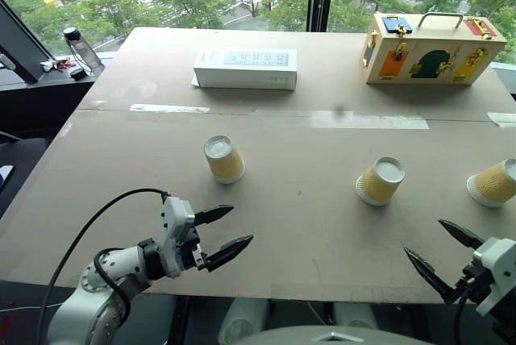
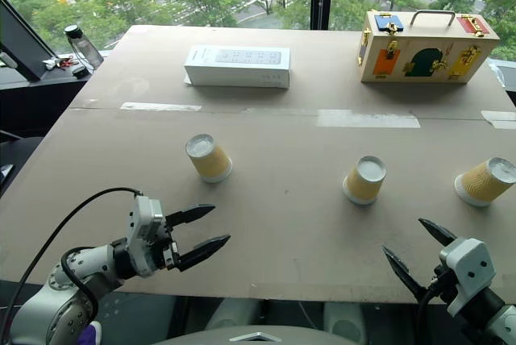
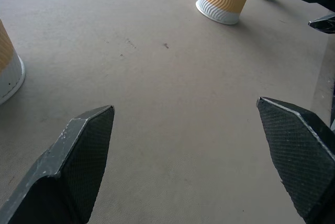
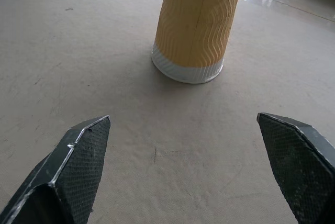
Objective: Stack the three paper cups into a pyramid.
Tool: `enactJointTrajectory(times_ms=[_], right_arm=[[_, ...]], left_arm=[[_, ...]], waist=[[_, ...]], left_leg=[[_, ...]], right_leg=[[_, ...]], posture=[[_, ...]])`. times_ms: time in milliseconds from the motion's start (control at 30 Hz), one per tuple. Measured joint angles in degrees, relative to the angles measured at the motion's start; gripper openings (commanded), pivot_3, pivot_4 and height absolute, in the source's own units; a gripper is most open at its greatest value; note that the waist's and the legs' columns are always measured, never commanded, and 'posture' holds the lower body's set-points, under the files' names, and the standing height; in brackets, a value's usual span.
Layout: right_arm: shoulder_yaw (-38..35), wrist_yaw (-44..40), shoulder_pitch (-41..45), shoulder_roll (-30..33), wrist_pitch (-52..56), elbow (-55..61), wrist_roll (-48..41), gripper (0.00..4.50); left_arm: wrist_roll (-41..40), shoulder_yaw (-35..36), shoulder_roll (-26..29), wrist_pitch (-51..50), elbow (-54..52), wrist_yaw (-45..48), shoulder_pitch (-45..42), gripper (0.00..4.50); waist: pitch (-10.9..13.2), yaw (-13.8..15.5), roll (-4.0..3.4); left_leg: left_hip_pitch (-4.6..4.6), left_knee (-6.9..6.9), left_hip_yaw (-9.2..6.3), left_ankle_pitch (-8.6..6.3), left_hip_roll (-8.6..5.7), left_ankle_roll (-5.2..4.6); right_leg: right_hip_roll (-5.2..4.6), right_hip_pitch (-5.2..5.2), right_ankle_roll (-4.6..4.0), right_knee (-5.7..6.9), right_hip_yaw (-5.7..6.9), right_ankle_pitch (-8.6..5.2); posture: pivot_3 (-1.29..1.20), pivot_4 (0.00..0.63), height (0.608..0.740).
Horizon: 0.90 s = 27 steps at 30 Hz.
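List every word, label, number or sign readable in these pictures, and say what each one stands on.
No text can be read.
white box: grey printing on its top face, too small to read.
wooden case: coloured shapes and brass latches, no legible lettering.
three paper cups: plain ribbed sides, no print.
bottle: no legible label.

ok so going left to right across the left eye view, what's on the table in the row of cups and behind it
Cups: left cup → middle cup → right cup. Behind them: water bottle → white box → wooden case with latches.
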<state>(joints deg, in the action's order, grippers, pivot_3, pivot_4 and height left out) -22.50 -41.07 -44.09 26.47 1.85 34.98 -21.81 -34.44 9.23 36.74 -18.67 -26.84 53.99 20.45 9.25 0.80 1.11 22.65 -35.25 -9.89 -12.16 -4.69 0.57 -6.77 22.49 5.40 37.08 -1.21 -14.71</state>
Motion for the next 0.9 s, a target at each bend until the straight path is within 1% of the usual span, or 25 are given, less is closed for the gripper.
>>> enactJointTrajectory(times_ms=[67, 233, 333, 433, 533, 667, 800, 900], right_arm=[[0.13, 0.3, 0.74, 0.16, 0.71, 0.18, -0.03, 4.43], [3.43, 4.27, 9.59, 2.6, 10.69, 5.17, -3.41, 4.43], [5.27, 7.3, 14.07, 2.74, 15.6, 7.49, -4.71, 4.43], [8.24, 11.12, 18.82, 2.37, 19.6, 7.99, -4.37, 4.43], [10.64, 15.52, 23.71, 1.01, 23.25, 7.37, -3.02, 4.43], [11.69, 18.34, 27.91, -0.17, 25.43, 6.05, -2.32, 4.43], [12.99, 20.93, 33.95, -0.9, 26.79, 0.22, 0.41, 4.43], [13.46, 20.89, 34.88, -1.1, 26.43, -1.9, 1.17, 3.68]], left_arm=[[-0.07, 0.1, -0.01, 0.11, 0.04, 0.23, 0.02, 4.5], [-2.51, 1.34, 0.09, 1.55, 0.03, 3.93, -2.38, 4.5], [-3.99, 1.56, 0.6, 2.22, -0.88, 6.78, -2.34, 4.5], [-5.02, 1.8, 1.68, 2.49, -2.2, 8.42, -2.74, 4.5], [-5.66, 2.33, 2.03, 2.6, -2.98, 8.95, -2.22, 4.5], [-5.77, 3.25, 2.16, 2.85, -3.03, 9.62, -1.3, 4.5], [-5.72, 3.56, 2.21, 2.91, -3.04, 9.49, -1.56, 4.5], [-5.7, 3.63, 2.2, 2.91, -3.04, 9.32, -1.64, 4.5]], waist=[[0.0, -0.01, 0.0], [-0.05, -0.06, -0.1], [-0.05, 0.04, -0.09], [-0.05, 0.01, -0.09], [-0.04, -0.1, -0.09], [-0.03, -0.09, -0.11], [-0.03, -0.1, -0.11], [-0.03, -0.03, -0.11]], left_leg=[[0.0, 0.0, 0.0, 0.0, 0.0, 0.0], [-0.02, 0.01, 0.01, 0.0, 0.06, 0.0], [0.07, 0.04, 0.01, 0.0, 0.04, -0.01], [0.1, 0.04, 0.04, 0.0, -0.01, -0.01], [0.09, 0.04, 0.04, 0.0, 0.0, -0.02], [0.08, 0.04, 0.03, 0.0, 0.01, -0.02], [0.07, 0.04, 0.01, 0.0, 0.0, -0.03], [0.07, 0.07, -0.02, 0.0, -0.01, -0.02]], right_leg=[[0.0, 0.0, 0.0, 0.0, 0.0, 0.0], [0.03, 0.0, 0.0, -0.01, 0.06, 0.0], [0.02, 0.01, -0.21, -0.12, 0.09, 0.13], [-0.01, 0.01, -0.22, -0.2, 0.07, 0.15], [0.0, 0.01, -0.22, -0.2, 0.07, 0.15], [0.04, 0.01, -0.21, -0.2, 0.08, 0.15], [0.08, 0.01, -0.21, -0.2, 0.09, 0.16], [0.09, 0.01, -0.23, -0.2, 0.11, 0.17]], posture=[[0.0, 0.15, 0.74], [0.0, 0.15, 0.74], [0.0, 0.15, 0.74], [0.0, 0.15, 0.74], [0.0, 0.15, 0.74], [0.0, 0.15, 0.74], [0.0, 0.15, 0.74], [0.0, 0.15, 0.74]])
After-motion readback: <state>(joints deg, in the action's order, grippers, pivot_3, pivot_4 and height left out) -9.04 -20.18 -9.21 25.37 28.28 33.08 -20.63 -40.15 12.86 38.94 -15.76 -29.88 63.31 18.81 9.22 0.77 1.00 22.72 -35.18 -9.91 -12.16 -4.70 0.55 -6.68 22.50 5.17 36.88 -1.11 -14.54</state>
